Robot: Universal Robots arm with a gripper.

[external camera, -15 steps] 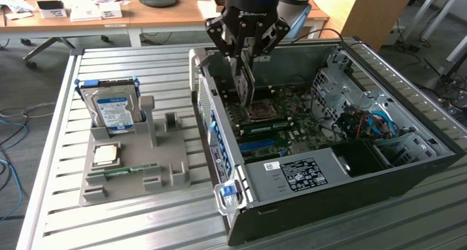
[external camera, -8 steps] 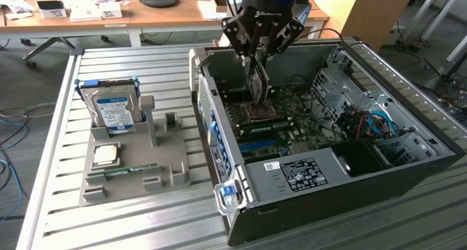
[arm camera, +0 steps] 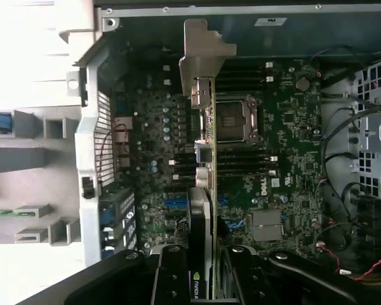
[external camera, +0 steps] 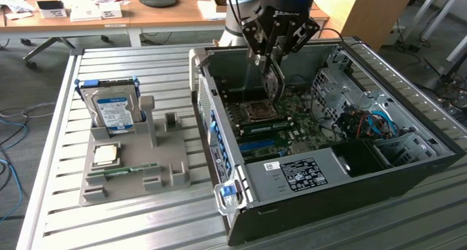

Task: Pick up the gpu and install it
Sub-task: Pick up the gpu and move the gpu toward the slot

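Note:
The gpu [external camera: 273, 81] hangs edge-on above the motherboard [external camera: 296, 116] inside the open computer case [external camera: 408, 168], with my gripper [external camera: 270, 57] shut on its upper end. In the wrist view the gpu [arm camera: 207, 159] shows as a thin green board with a dark cooler on one face. Its silvery bracket [arm camera: 202, 54] points away from me, and my gripper [arm camera: 206, 257] clamps the near end by its two black fingers [arm camera: 171, 279]. The card is above the board, beside the CPU socket [arm camera: 232, 119]. I cannot tell whether it touches a slot.
On the exterior view's left a grey holder tray [external camera: 164, 151] carries a hard drive [external camera: 113, 108], a CPU chip [external camera: 106, 154] and a memory stick [external camera: 135, 169]. The case's drive cage [external camera: 343, 86] and cables [external camera: 372, 124] lie on the exterior view's right. A desk [external camera: 168, 12] stands behind.

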